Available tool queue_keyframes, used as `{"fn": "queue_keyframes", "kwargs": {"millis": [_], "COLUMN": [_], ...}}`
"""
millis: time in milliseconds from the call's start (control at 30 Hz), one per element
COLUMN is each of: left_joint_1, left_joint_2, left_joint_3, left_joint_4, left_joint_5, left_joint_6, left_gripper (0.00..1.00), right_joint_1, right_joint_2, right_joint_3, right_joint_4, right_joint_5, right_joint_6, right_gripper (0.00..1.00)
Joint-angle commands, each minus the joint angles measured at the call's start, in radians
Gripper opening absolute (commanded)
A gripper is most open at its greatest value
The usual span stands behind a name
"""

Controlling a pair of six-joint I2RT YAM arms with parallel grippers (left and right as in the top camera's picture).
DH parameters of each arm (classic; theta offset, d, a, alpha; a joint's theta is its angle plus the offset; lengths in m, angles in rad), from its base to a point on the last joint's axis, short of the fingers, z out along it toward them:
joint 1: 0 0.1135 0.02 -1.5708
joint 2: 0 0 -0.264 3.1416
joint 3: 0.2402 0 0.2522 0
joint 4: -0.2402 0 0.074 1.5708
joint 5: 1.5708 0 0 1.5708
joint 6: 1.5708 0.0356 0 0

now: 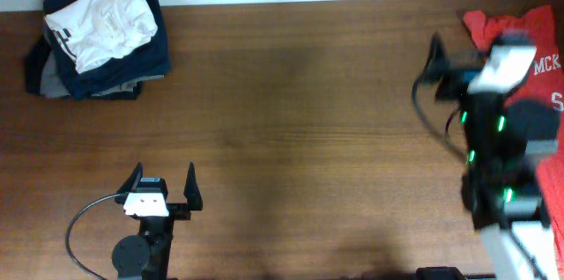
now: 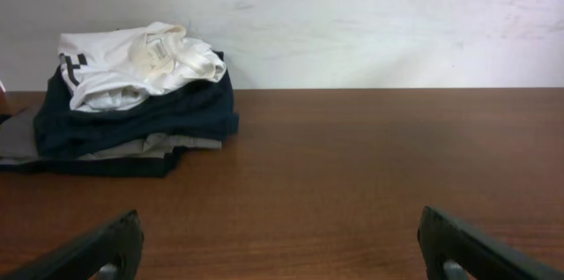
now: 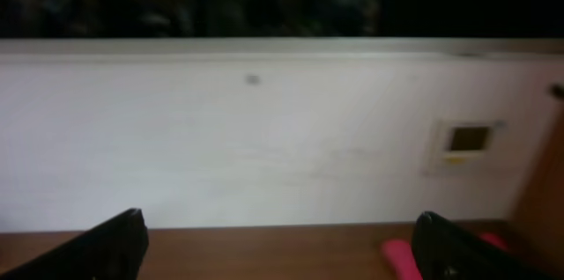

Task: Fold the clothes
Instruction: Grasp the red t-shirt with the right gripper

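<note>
Left end effector [image 1: 163,183] and right end effector [image 3: 280,249] both spread, empty; t-shirt [image 1: 483,26], bunched beneath the right arm at the tabletop [image 1: 300,121] edge, may snag or slide off.

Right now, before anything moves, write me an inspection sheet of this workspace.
Surface: brown wooden table, no damage seen.
Job's things: crumpled red-orange cotton t-shirt with white lettering, at the right edge, partly under the right arm, not yet folded.
Clutter: white garment with dark trim atop stacked navy and grey folded garments, far left corner.
Grippers: left tool open, empty; right tool open, empty.
Cables: black cable looping beside the left arm.
Surroundings: white wall behind the table.
</note>
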Motion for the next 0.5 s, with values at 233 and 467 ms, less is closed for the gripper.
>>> {"fn": "queue_keyframes", "kwargs": {"millis": [233,467], "left_joint_1": [-0.003,-0.003], "left_joint_2": [-0.004,-0.004], "left_joint_3": [-0.004,-0.004], "left_joint_4": [-0.003,-0.003], "left_joint_5": [-0.003,-0.003], "left_joint_6": [0.005,0.005], "left_gripper": [0.99,0.99], "right_joint_1": [-0.347,-0.42], "right_joint_2": [1.071,1.3], "right_joint_3": [1.342,1.417], "right_joint_4": [-1.18,-1.019], "right_joint_5": [-0.093,0.04], "right_joint_6": [-0.167,-0.163], "right_gripper": [0.99,0.99]}}
